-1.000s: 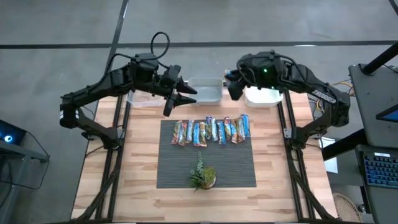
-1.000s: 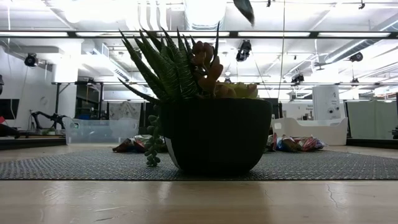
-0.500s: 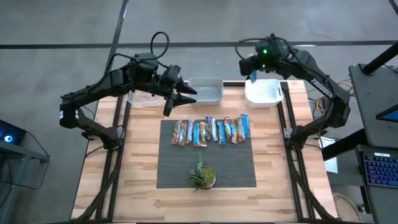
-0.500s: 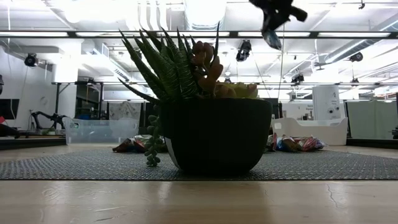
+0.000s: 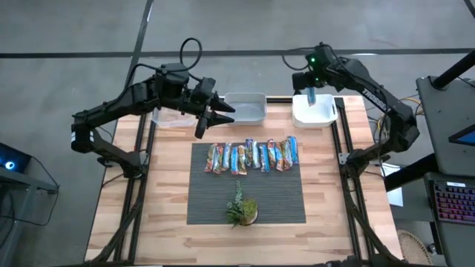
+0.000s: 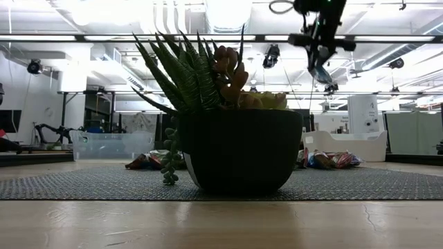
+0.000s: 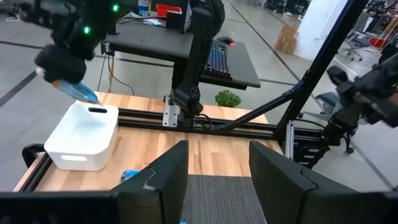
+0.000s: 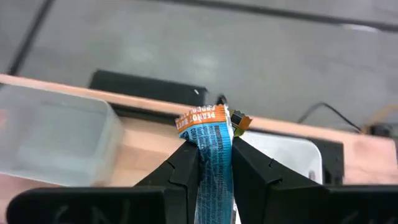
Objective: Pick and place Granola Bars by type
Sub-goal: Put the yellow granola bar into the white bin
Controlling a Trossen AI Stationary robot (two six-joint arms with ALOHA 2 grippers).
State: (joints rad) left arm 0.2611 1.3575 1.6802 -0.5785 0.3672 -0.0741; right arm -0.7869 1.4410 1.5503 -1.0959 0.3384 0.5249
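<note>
High view: blue bar (image 5: pixel 309 96) pinched by right tool (image 5: pixel 310 90) above white bin (image 5: pixel 315 113) at 1 o'clock. Left tool (image 5: pixel 211 119) held wide at 11 o'clock. Other bars (image 5: pixel 252 155) lined on mat (image 5: pixel 247 194), worktop centre.

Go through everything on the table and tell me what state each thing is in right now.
Right end effector: shut on a blue bar, above the white bin.
Left end effector: open, empty, raised beside the clear bin.
Row of bars: lying on the mat.
Plant: upright on the mat.
</note>
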